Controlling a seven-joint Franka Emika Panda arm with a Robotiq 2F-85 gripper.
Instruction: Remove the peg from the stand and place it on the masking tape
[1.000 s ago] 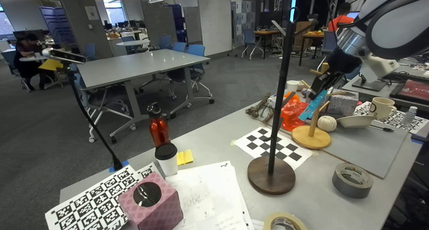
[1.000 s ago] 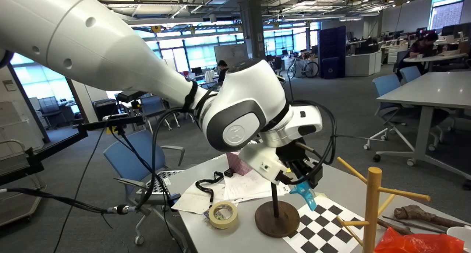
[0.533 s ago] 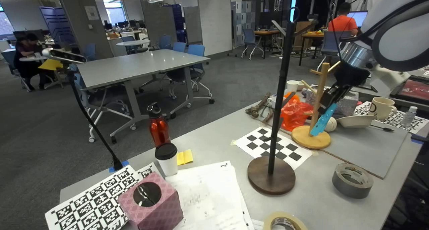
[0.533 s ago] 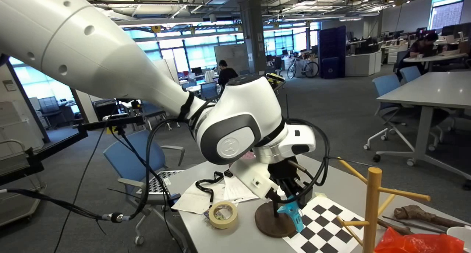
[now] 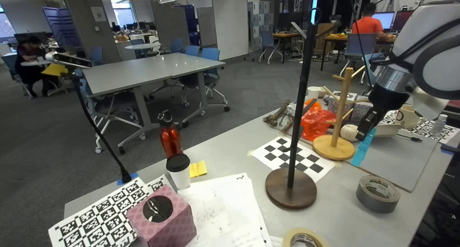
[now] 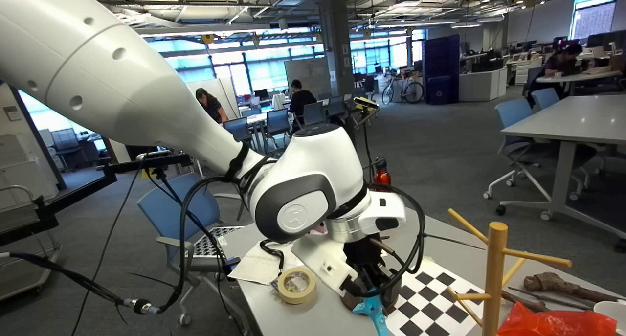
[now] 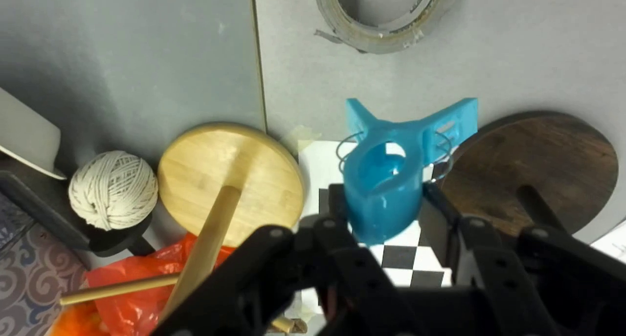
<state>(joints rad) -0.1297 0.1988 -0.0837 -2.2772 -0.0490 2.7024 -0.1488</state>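
Note:
The teal-blue peg (image 5: 364, 149) is held in my gripper (image 5: 363, 132) above the table, tilted with its lower end down. In the wrist view my gripper (image 7: 385, 199) has one finger on each side of the peg (image 7: 384, 213), closed on it; its pronged end points toward the masking tape. The grey masking tape roll (image 5: 376, 200) lies flat on the table; its near part (image 7: 376, 41) shows at the top of the wrist view. The wooden stand (image 5: 334, 151) is upright, apart from the peg; its post (image 6: 495, 277) shows in an exterior view, where the grey roll is out of view.
A black pole on a dark round base (image 5: 291, 195) stands near the roll. A tan tape ring (image 6: 296, 285) lies at the table edge. A grey board (image 5: 399, 160), a ball of string (image 7: 113, 189), a red plastic bag (image 5: 316, 123) and a checkerboard sheet (image 6: 430, 302) lie around.
My gripper has carried the peg lower and away from the stand, to the right in one exterior view and to the left in another, nearer the grey roll. It stays gripped.

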